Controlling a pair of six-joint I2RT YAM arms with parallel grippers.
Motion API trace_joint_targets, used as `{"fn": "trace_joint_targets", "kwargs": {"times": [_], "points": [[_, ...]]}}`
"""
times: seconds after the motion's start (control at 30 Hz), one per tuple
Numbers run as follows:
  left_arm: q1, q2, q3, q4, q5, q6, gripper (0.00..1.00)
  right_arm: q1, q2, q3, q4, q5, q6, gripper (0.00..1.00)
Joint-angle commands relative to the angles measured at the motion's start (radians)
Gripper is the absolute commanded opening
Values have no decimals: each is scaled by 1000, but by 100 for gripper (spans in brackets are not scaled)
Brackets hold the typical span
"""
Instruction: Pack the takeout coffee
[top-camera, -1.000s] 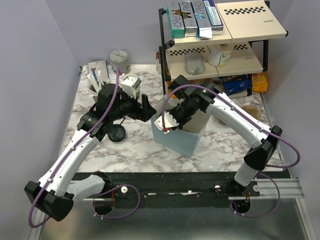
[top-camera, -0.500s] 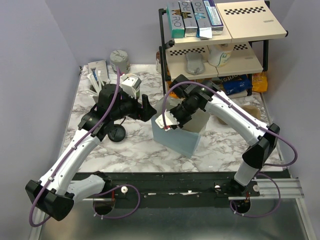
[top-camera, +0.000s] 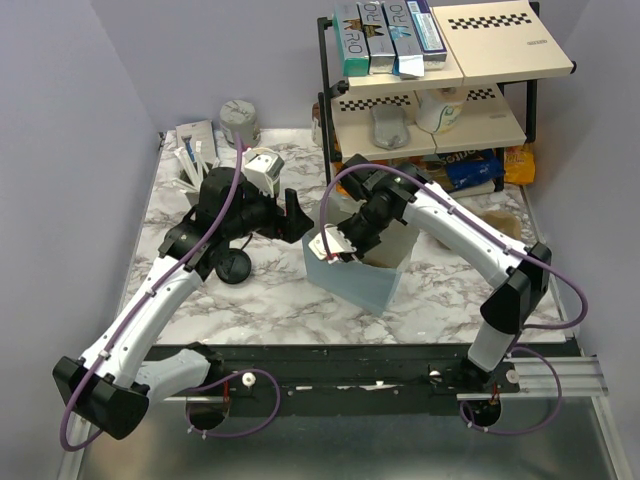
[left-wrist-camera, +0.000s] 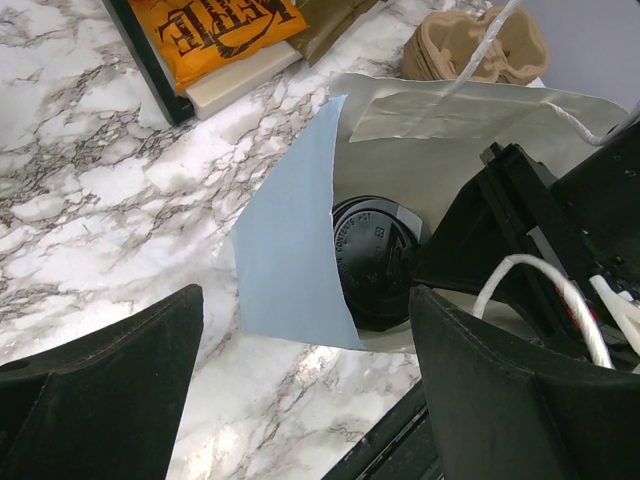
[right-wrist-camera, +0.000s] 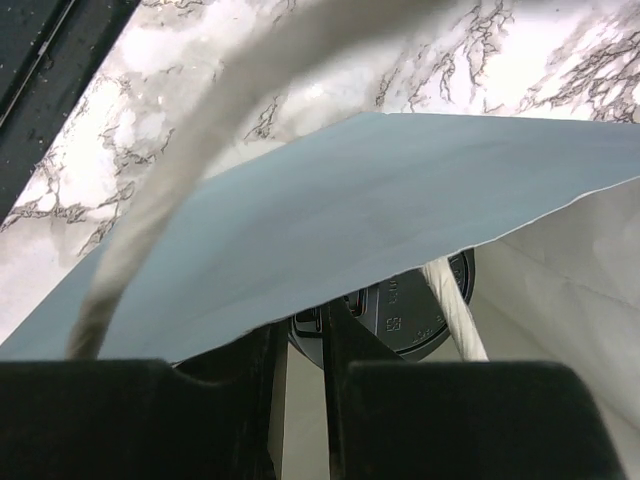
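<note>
On the marble table (top-camera: 270, 300), the blue bag (top-camera: 360, 280) is standing with the takeout coffee (left-wrist-camera: 375, 265) sitting inside. The right gripper (right-wrist-camera: 300, 340) is pinching the coffee's lid, fingers almost together; the left gripper (left-wrist-camera: 305, 300), at the bag's 10 o'clock, is gaping wide and empty. It should be pulling away slowly, not bumping the bag.

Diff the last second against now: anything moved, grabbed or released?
Right arm's elbow swung slightly left, nudging the right fingers downward at the mouth of the blue paper bag holding the lidded coffee cup. The left fingers didn't move. No grab or release visible. Bag and loose black lid stayed put.
</note>
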Motion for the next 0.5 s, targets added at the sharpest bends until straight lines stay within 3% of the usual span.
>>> {"fn": "trace_joint_targets", "kwargs": {"times": [0.0,0.47], "points": [[9,5,-7,21,23,-7,91,-4,24,-25,-93,-32,-8,1],[9,12,-2,10,21,-6,94,-5,34,-61,-38,-30,18,4]]}}
